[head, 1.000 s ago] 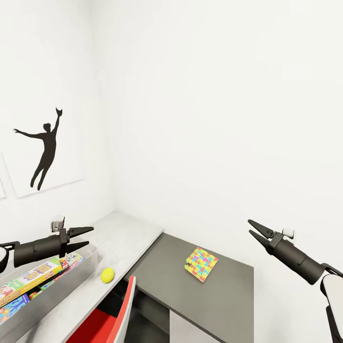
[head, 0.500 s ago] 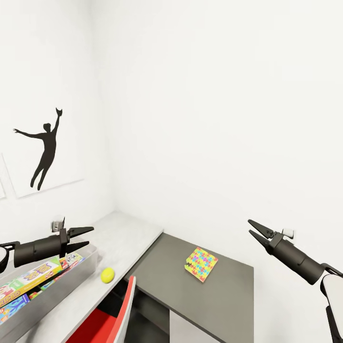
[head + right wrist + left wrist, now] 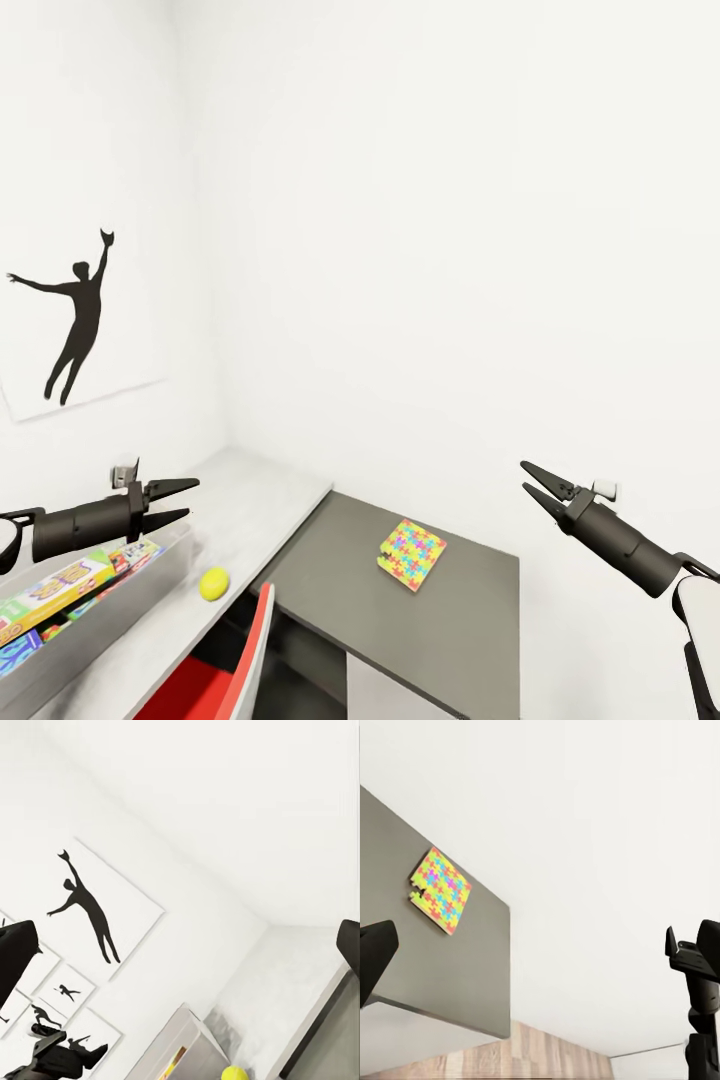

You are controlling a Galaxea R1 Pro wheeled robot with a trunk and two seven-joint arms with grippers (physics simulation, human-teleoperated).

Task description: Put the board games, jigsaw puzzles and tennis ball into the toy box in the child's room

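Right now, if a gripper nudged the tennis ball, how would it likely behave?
The tennis ball is round and sits free on the pale table beside the toy box, so it would probably roll. The table edge is close; it might drop off.

At the lower left of the head view, the toy box (image 3: 150, 583), a light-grey tub, sits on the pale worktop (image 3: 255, 495) with colourful board games (image 3: 55, 590) lying flat inside. The small yellow-green tennis ball (image 3: 213, 583) rests on the pale worktop just beside the tub's near wall. Right of centre, one multicoloured jigsaw puzzle (image 3: 411, 553) lies flat on the lower dark-grey desk (image 3: 450, 620), turned at an angle.
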